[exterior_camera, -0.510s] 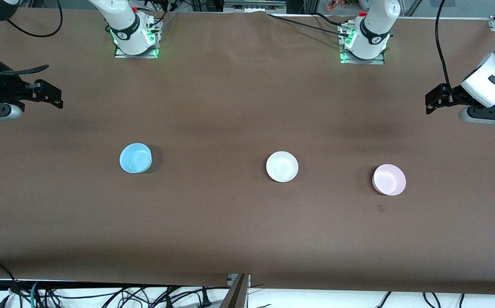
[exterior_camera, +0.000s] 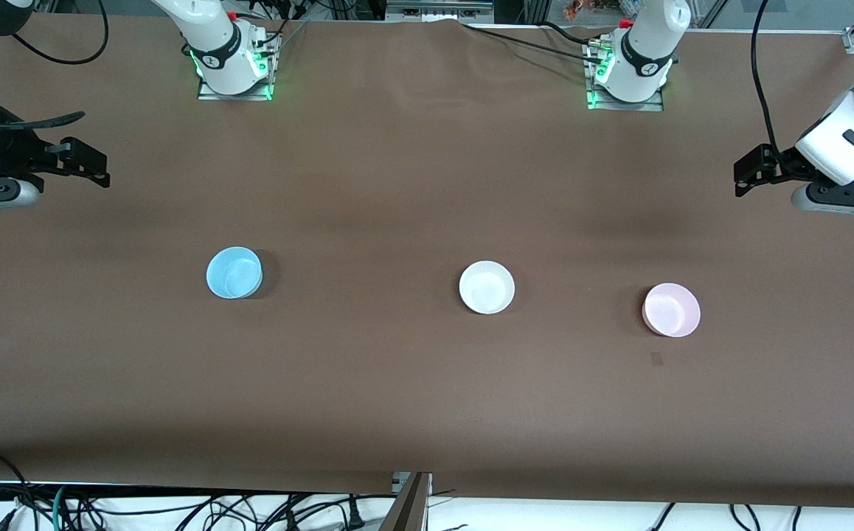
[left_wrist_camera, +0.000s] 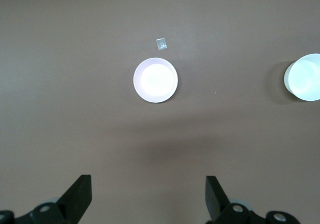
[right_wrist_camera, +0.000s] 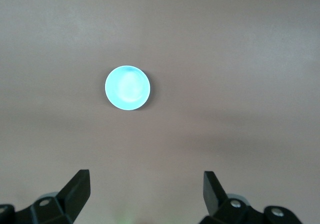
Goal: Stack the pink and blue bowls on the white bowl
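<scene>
Three smooth plastic bowls, sky-blue bowl, white bowl and pale pink bowl, look faintly glossy; the brown cloth-covered worktop looks matt, slightly creased.

A brown table cover spreads over the whole work surface, creased near the middle of its edge farthest from the front camera. A small pale scrap of tape lies flat on the cover, toward the left arm's end. Black cables tangle below the cover's nearest edge, beside a grey metal post at mid-edge.
</scene>
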You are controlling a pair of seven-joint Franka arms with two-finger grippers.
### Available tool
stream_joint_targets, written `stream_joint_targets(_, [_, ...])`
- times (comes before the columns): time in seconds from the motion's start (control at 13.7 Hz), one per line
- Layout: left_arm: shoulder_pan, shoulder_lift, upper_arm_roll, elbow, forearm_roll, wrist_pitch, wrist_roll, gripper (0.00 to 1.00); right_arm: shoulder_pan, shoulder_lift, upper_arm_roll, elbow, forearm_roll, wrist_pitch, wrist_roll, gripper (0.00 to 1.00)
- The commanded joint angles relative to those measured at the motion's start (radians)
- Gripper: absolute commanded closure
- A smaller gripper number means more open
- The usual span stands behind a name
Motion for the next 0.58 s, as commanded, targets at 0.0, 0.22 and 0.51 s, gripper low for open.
stream_joint_targets(0.0, [0.006, 0.015, 0.004, 0.032, -0.021, -0.023, 0.003, 0.00, 0.000, 0.002, 0.002, 0.012, 0.017, -0.001, 0.011, 0.00])
stream_joint_targets(0.22, [0.004, 0.017, 0.004, 0.027, -0.021, -0.025, -0.007, 0.00, 0.000, 0.005, 0.002, 0.012, 0.017, -0.001, 0.011, 0.00])
stream_joint_targets(0.51, [0.003, 0.042, 0.004, 0.030, -0.018, -0.069, 0.001, 0.00, 0.000, 0.007, 0.002, 0.012, 0.017, -0.001, 0.010, 0.00])
